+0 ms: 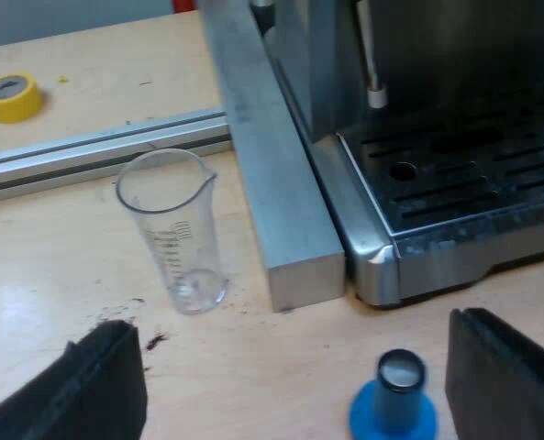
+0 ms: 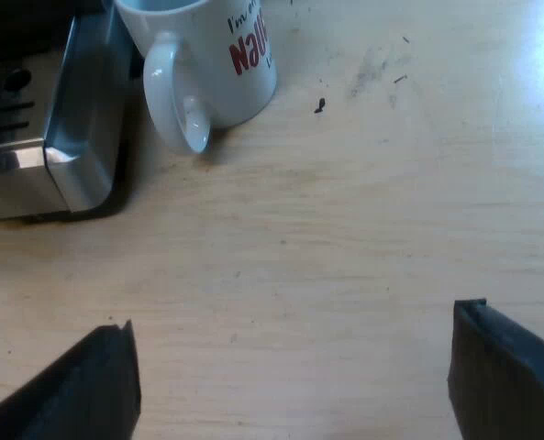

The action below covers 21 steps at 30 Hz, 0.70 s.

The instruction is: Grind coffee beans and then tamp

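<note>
A blue tamper with a metal top stands on the wooden table between the fingers of my left gripper, which is open and wide of it on both sides. Just beyond it sits the espresso machine, with its drip tray facing me. An empty measuring glass stands upright beside a metal bar that runs along the machine. My right gripper hangs open over bare table, holding nothing. A white mug with red lettering stands beyond it, next to the machine's corner.
A roll of yellow tape lies beyond an aluminium rail on the table. Dark coffee grounds are scattered near the measuring glass, and a few specks lie near the mug.
</note>
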Each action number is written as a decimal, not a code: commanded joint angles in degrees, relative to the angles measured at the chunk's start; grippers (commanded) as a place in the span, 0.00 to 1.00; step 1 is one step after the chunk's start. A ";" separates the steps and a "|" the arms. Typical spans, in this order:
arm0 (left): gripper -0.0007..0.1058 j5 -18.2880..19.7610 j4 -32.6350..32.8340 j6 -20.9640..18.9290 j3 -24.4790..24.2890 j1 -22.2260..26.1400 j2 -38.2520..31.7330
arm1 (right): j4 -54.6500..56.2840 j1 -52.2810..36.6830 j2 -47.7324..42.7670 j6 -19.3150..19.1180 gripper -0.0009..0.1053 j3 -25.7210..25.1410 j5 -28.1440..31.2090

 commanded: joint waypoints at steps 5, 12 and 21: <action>0.66 9.15 -1.30 -2.54 -0.98 -2.93 -1.80 | 2.53 0.07 4.56 0.49 0.66 -5.44 0.25; 0.63 12.93 -5.53 -1.78 -0.98 -13.17 3.33 | 1.96 3.34 10.47 1.69 0.66 -8.56 -6.20; 0.63 15.58 -14.81 4.38 0.62 -25.24 10.28 | 1.26 11.69 14.53 -5.20 0.66 -9.92 -6.61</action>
